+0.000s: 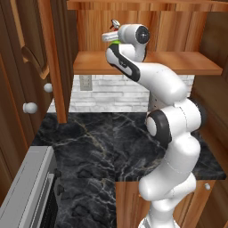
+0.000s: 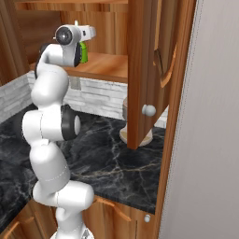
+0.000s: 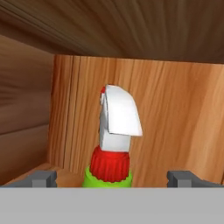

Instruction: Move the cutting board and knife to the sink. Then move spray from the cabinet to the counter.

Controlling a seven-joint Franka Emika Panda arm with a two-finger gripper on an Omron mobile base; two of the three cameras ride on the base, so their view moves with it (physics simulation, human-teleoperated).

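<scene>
The spray [image 3: 114,131], a green bottle with a red collar and a white trigger head, stands upright on the shelf of the open cabinet [image 1: 187,62]. My gripper [image 3: 113,178] is open. Its fingertips [image 3: 43,178] sit wide on either side of the bottle's neck, with a gap on each side. From the left base the spray [image 1: 114,42] peeks out behind my hand. From the right base a green strip of the spray [image 2: 84,52] shows beside the wrist. The counter [image 1: 89,142] lies below the cabinet. The cutting board, the knife and the sink are out of view.
The open cabinet door [image 2: 144,70] with its white knob [image 2: 149,110] hangs over the counter [image 2: 116,158]; something with a pale round base [image 2: 124,122] stands behind it. Another open door [image 1: 55,58] is on the left. A grey toaster oven stands on the counter's left end.
</scene>
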